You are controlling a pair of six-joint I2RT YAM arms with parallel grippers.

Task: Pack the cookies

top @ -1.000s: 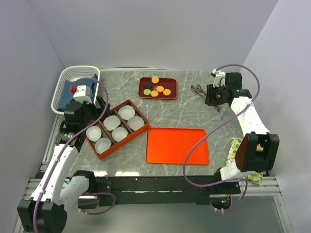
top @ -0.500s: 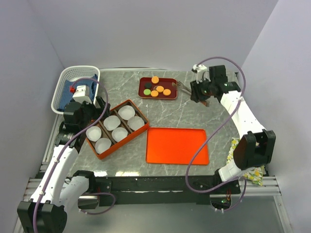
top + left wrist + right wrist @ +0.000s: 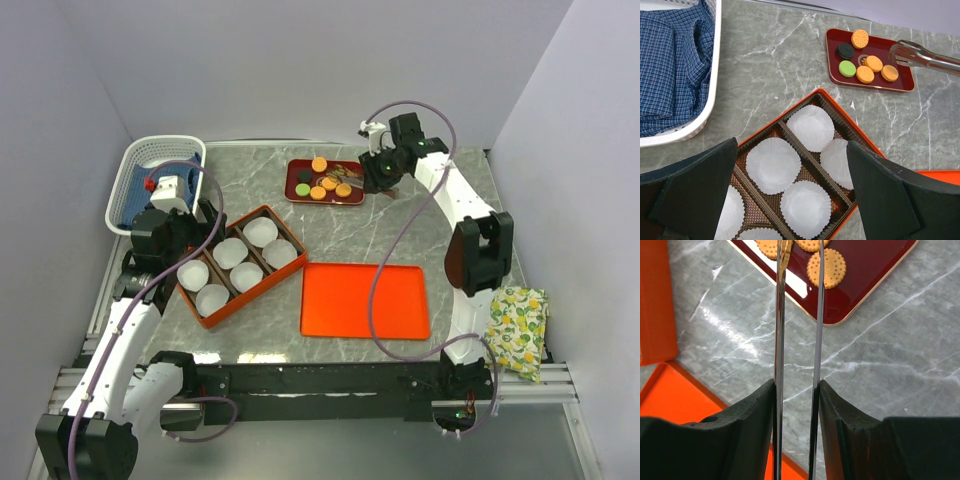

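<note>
On the grey marble table (image 3: pixel 400 225), the left arm (image 3: pixel 125 330) was folded back above the orange box (image 3: pixel 812 93) of paper cups (image 3: pixel 772 165), its gripper (image 3: pixel 791 165) spread wide and holding nothing. The right arm (image 3: pixel 455 195) reached long toward the far edge, its gripper (image 3: pixel 796 390) clamped on metal tongs (image 3: pixel 779 315), tips over the dark red tray (image 3: pixel 879 49). Six cookies (image 3: pixel 865 74) lay there: four orange, one green, one black.

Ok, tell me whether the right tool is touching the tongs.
Touching. The right wrist view shows the right tool clamped on both arms of the tongs, no gap.
</note>
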